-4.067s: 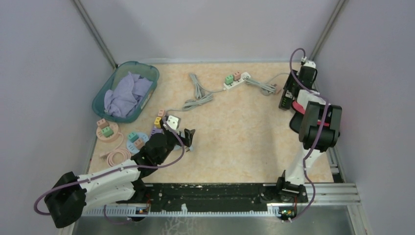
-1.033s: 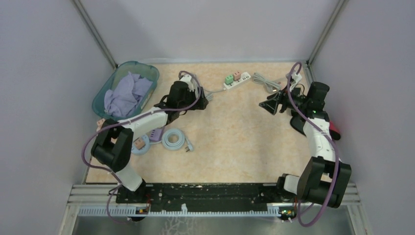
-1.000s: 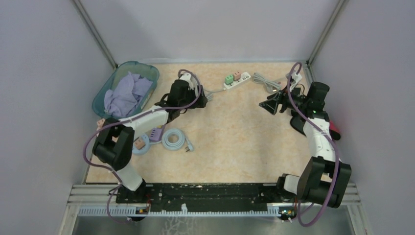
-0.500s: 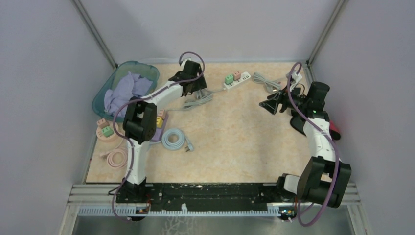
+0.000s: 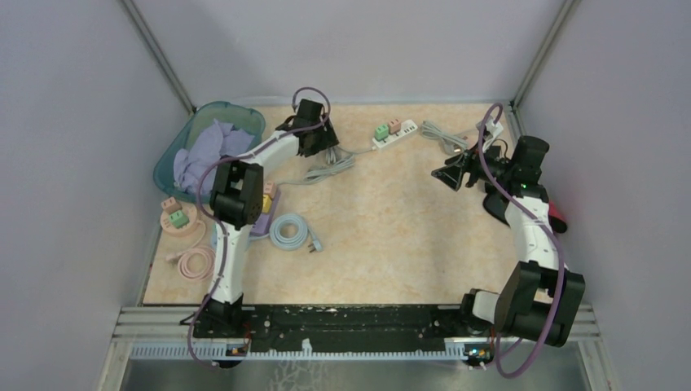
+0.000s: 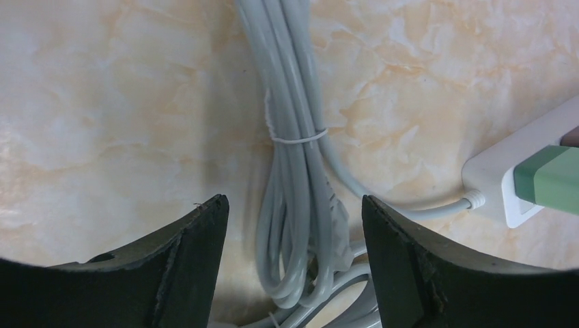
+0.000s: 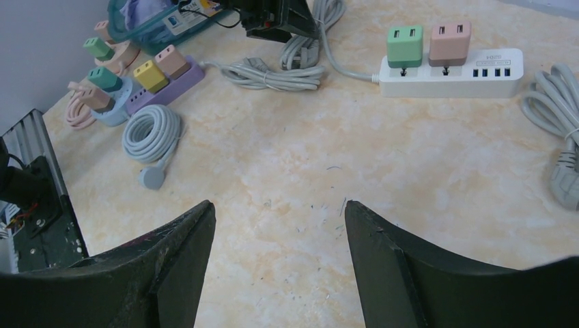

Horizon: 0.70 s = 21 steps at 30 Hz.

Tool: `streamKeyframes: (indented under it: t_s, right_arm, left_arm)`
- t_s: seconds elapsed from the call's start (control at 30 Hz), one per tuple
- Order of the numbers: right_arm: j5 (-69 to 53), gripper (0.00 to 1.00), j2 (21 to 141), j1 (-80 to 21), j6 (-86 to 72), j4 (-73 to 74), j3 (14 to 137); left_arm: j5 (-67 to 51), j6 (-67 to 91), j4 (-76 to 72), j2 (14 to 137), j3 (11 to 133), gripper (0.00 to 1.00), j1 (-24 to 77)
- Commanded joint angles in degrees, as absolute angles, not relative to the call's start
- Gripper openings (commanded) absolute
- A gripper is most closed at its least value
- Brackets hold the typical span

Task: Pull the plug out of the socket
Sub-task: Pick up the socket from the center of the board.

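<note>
By table back edge, L end effector spread over cord bundle; R end effector spread, power strip ahead

From the left wrist, the white power strip runs off the right edge, so only its end shows. The green plug on it is cut too. The pink plug is just a sliver. From the right wrist, the top edge cuts the teal basket.
</note>
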State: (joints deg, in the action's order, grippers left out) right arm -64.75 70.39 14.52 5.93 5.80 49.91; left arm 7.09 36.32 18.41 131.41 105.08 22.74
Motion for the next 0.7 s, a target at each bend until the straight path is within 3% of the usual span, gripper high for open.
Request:
streamKeyframes:
  t_s: [0.0, 0.2, 0.37, 0.57, 0.67]
  right_arm:
    - [-66.71, 0.7, 68.22, 15.37, 6.42, 3.84, 50.73]
    - [-66.91, 0.7, 68.26, 15.34, 6.42, 3.71, 50.71]
    - [-67.01, 0.7, 68.32, 15.38, 6.42, 3.82, 50.8]
    - [-67.16, 0.7, 68.34, 15.3, 6.42, 3.82, 50.76]
    - [-67.24, 0.7, 68.25, 15.38, 6.42, 3.9, 50.84]
  left_arm:
    - [3.23, 37.62, 19.14, 134.81, 109.77, 0.76, 22.63]
    - [0.18, 38.66, 18.68, 136.59, 110.48, 0.65, 22.28]
    - [-3.1, 38.37, 17.0, 136.4, 110.41, 0.41, 21.95]
    - [-10.65, 37.66, 10.25, 132.34, 108.48, 0.03, 21.7]
    - [-13.89, 38.57, 5.53, 128.81, 105.99, 0.0, 21.75]
